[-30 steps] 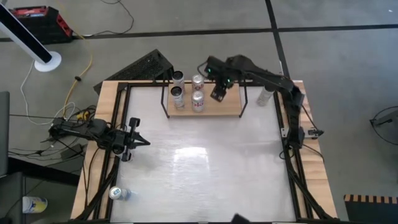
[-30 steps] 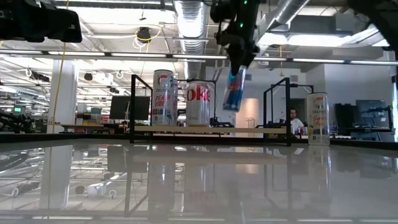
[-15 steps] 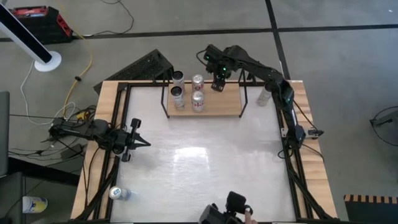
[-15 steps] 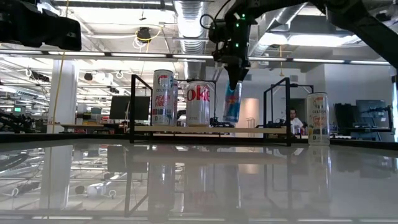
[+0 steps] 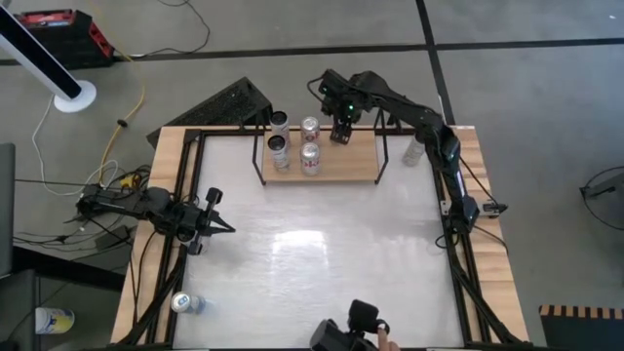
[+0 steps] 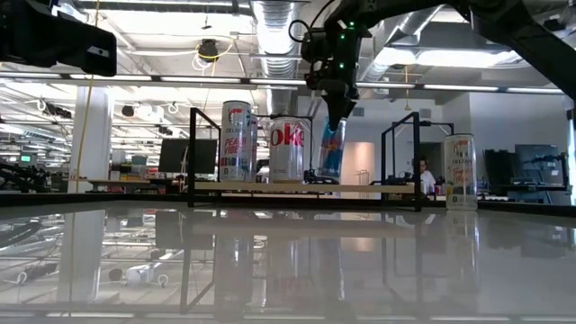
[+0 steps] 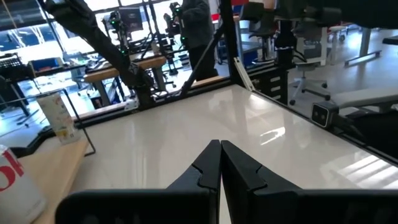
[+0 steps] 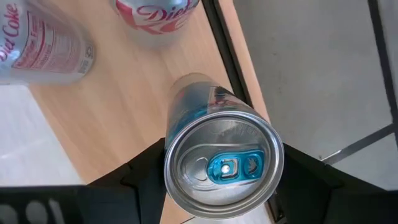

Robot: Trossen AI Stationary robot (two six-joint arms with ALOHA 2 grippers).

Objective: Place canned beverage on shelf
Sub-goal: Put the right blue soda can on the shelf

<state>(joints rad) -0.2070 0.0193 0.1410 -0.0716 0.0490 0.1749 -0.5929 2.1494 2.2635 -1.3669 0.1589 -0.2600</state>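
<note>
The shelf (image 5: 356, 168), a light-wood board in a black wire frame, stands at the table's far edge with several cans on its left half (image 5: 310, 158). My right gripper (image 5: 341, 131) hangs over the board's far middle, shut on a slim blue can (image 6: 330, 149), which the right wrist view shows from above (image 8: 222, 165). My left gripper (image 5: 220, 226) waits shut at the table's left edge, its fingers together (image 7: 220, 168). My right gripper pinches the blue can's upper end, just below the rim (image 8: 180, 134), between its two fingers (image 8: 144, 173), one on each side. The fingers come steeply from above. The can hangs slightly tilted, its lower end (image 6: 326, 175) close over the shelf board (image 6: 378, 186).
A tall pale can (image 5: 415, 151) stands right of the shelf. Another can (image 5: 184, 303) stands at the near left edge. Two Diet Coke cans (image 8: 43, 43) stand close to the blue can. A person's hand with a dark device (image 5: 353, 331) shows at the near edge.
My right gripper has carried the blue can toward the table's far edge and a little down over the shelf, then has kept still. The can has swung from a clear tilt to nearly upright. A person with a dark device has come in at the near edge.
</note>
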